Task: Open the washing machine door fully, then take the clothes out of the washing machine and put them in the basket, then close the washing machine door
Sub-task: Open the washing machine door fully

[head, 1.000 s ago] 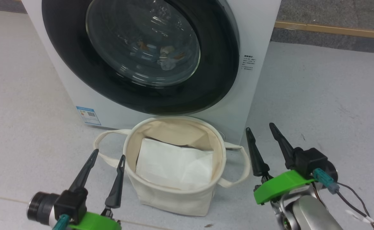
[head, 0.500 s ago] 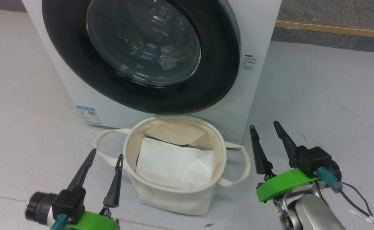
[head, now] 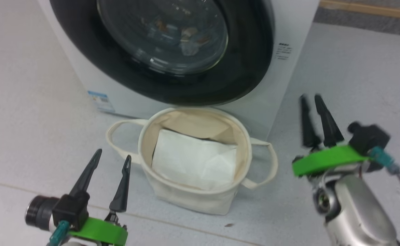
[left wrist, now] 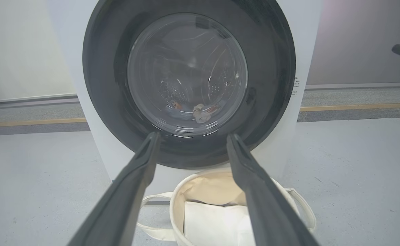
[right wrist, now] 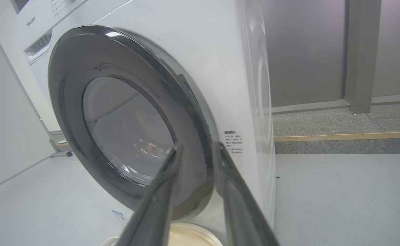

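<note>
In the head view the whole picture has shifted, so the camera has moved, yet the right gripper (head: 310, 99) has also changed against the floor: it is raised higher beside the washing machine (head: 124, 102), and its fingers, widely spread a second ago, now stand close together with a thin gap and nothing between them. That reads as the arm setting itself for the door's edge, so the first step, opening, looks just begun. The washing machine door (head: 162, 37) looks shut, the clothes (head: 182, 34) lie behind its glass, and the basket (head: 186, 200) stands on the floor just in front of the washer, with a folded white sheet (head: 193, 160) inside. The left gripper (head: 113, 153) hovers low at the basket's left, fingers spread and empty

In the left wrist view the left gripper (left wrist: 193, 136) points straight at the door (left wrist: 186, 75), fingers wide apart and well short of it; the clothes (left wrist: 196, 111) rest low in the drum, and the basket (left wrist: 176, 205) sits below

In the right wrist view the right gripper (right wrist: 198, 147) aims at the lower right of the black rim of the door (right wrist: 128, 130), near it but not touching, fingers partly drawn in, with the basket's rim (right wrist: 189, 235) underneath
</note>
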